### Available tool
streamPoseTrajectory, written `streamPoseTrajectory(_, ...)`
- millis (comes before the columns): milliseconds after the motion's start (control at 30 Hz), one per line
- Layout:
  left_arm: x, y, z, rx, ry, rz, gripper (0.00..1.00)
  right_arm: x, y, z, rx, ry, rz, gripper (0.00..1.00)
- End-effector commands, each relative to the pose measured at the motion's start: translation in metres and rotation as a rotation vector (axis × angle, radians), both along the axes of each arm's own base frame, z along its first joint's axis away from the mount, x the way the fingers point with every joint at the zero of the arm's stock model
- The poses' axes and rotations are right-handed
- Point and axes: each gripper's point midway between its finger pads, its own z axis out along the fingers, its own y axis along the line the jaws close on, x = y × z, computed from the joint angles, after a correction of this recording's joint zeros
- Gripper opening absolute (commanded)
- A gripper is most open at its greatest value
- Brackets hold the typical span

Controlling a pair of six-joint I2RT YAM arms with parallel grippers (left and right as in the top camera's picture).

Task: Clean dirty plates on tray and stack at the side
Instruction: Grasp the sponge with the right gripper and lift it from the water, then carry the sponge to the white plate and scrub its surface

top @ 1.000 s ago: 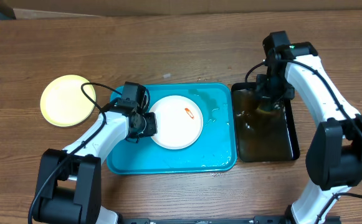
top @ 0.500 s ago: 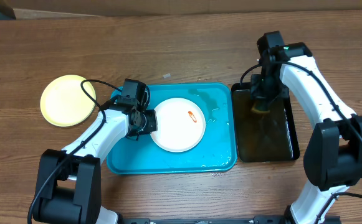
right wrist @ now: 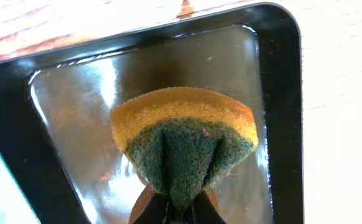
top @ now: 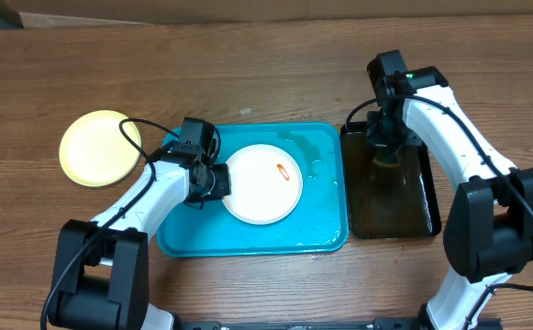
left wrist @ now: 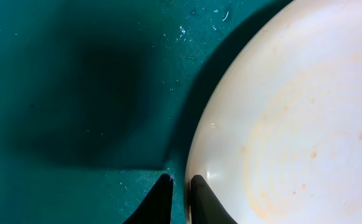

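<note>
A white plate (top: 264, 183) with an orange-red smear (top: 283, 169) lies in the turquoise tray (top: 248, 240). My left gripper (top: 218, 181) is at the plate's left rim. In the left wrist view, the left gripper (left wrist: 181, 183) stands nearly shut, its fingertips (left wrist: 163, 196) straddling the rim of the plate (left wrist: 293, 118). A pale yellow plate (top: 99, 147) sits on the table left of the tray. My right gripper (top: 384, 156) hangs over the black tray. In the right wrist view, the right gripper (right wrist: 177, 210) is shut on a yellow-and-green sponge (right wrist: 184, 130).
The narrow black tray (top: 429, 213) holds brownish water and stands right of the turquoise tray. Water droplets lie on the turquoise tray's floor (left wrist: 75, 93). Bare wooden table (top: 248, 73) stretches behind both trays.
The right gripper has held the sponge nearly still over the black tray. The white plate has slid slightly right. The left jaws have closed in on its rim.
</note>
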Motion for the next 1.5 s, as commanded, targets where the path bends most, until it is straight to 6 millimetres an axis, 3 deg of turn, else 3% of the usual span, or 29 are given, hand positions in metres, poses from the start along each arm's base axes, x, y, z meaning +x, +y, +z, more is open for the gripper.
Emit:
streamPoseTrajectory(0, 0.006, -0.001, 0.003, -0.006, -0.010, 0.001, 0.12, 0.002, 0.009, 0.003, 0.074, -0.022, -0.059, 0.04)
streamPoseTrajectory(67, 0.006, -0.001, 0.003, -0.007, -0.010, 0.007, 0.06, 0.001, 0.006, 0.004, 0.041, -0.011, 0.013, 0.04)
streamPoseTrajectory(133, 0.006, -0.001, 0.003, -0.008, -0.007, 0.012, 0.04, 0.000, -0.009, 0.006, -0.037, -0.029, -0.070, 0.04)
streamPoseTrajectory(200, 0.004, -0.001, 0.002, -0.007, -0.001, 0.011, 0.04, 0.000, -0.004, 0.005, 0.012, -0.029, -0.105, 0.04)
streamPoseTrajectory(300, 0.005, 0.000, 0.003, -0.006, -0.004, 0.011, 0.04, -0.001, 0.027, 0.002, 0.162, 0.004, 0.029, 0.04)
streamPoseTrajectory(467, 0.007, -0.001, 0.003, -0.012, -0.009, 0.025, 0.05, -0.003, 0.050, 0.003, 0.246, 0.013, 0.093, 0.04)
streamPoseTrajectory(700, 0.007, -0.001, 0.003, -0.012, -0.009, 0.025, 0.07, -0.004, 0.120, 0.016, 0.546, 0.002, 0.233, 0.04)
streamPoseTrajectory(833, 0.007, -0.001, 0.003, -0.012, -0.010, 0.025, 0.07, -0.006, 0.153, 0.020, 0.580, -0.028, 0.322, 0.04)
streamPoseTrajectory(933, 0.007, -0.001, 0.003, -0.012, -0.009, 0.025, 0.07, -0.008, 0.171, 0.019, 0.538, -0.056, 0.385, 0.04)
streamPoseTrajectory(1133, 0.007, -0.001, 0.003, -0.012, -0.009, 0.025, 0.07, -0.014, 0.183, 0.011, 0.239, -0.132, 0.503, 0.04)
streamPoseTrajectory(1467, 0.005, -0.002, 0.003, -0.019, -0.003, 0.023, 0.07, -0.024, 0.216, 0.011, -0.058, -0.255, 0.688, 0.04)
